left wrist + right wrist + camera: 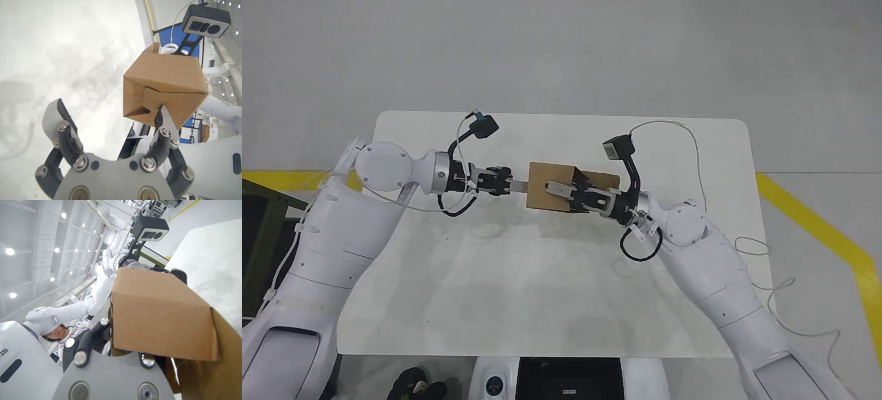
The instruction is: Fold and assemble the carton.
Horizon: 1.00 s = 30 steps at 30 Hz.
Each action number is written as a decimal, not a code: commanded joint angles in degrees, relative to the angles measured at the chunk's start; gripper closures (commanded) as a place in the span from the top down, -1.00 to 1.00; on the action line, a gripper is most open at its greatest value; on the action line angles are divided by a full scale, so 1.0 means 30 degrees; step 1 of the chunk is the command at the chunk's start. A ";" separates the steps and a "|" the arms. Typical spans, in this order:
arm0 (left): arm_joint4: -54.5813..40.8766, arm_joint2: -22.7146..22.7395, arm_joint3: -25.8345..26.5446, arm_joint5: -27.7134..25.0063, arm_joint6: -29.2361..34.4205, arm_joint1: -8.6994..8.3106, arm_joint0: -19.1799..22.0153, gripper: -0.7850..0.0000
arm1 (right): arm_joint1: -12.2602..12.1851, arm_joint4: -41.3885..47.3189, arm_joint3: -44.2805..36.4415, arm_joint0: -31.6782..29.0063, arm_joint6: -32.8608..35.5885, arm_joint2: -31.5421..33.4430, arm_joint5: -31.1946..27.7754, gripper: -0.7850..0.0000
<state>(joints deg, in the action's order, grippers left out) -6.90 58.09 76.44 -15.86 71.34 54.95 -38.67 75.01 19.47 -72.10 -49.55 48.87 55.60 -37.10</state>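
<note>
Well along with the carton (550, 185): squared up into a box, with the end flaps facing the left arm folded in and interlocked, bar one corner gaping a little by the slot. Probably still to close at the other end, where a loose flap juts out near the right wrist. Plain brown corrugated board, unprinted on the sides shown, edges crisp, no crushing to be seen. Held up off the desk (542, 300), over its middle toward the far edge, level between the two arms. Pinched, by the look of it, by the right end effector (567, 190), one finger laid along the upper wall; cannot see the other finger. Touched on the folded end by one fingertip (163, 113) of the left end effector (111, 106), spread wide and gripping nothing.
</note>
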 commanded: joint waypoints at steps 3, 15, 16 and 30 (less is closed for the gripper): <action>-0.0280 -0.0158 -0.0041 0.0012 -0.0005 0.0063 0.0034 1.00 | -0.0004 0.0160 -0.0007 -0.0036 0.0068 0.0076 -0.0035 -1.00; -0.0920 -0.0566 -0.0291 0.0073 0.0036 0.0252 0.0251 1.00 | 0.0017 0.0379 -0.0016 -0.0160 0.0169 0.0132 -0.0142 -1.00; -0.0986 -0.0597 -0.0311 0.0051 0.0014 0.0270 0.0257 1.00 | 0.0024 0.0441 -0.0005 -0.0179 0.0159 0.0129 -0.0160 -1.00; -0.1821 -0.0768 -0.1821 -0.0939 -0.0121 0.0479 0.0471 1.00 | -0.0011 0.1255 0.0506 -0.0356 0.0819 0.0379 -0.0366 -1.00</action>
<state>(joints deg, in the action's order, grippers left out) -12.37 55.79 71.56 -18.14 70.87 56.38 -37.27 75.00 23.01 -70.74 -50.60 51.05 56.65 -38.18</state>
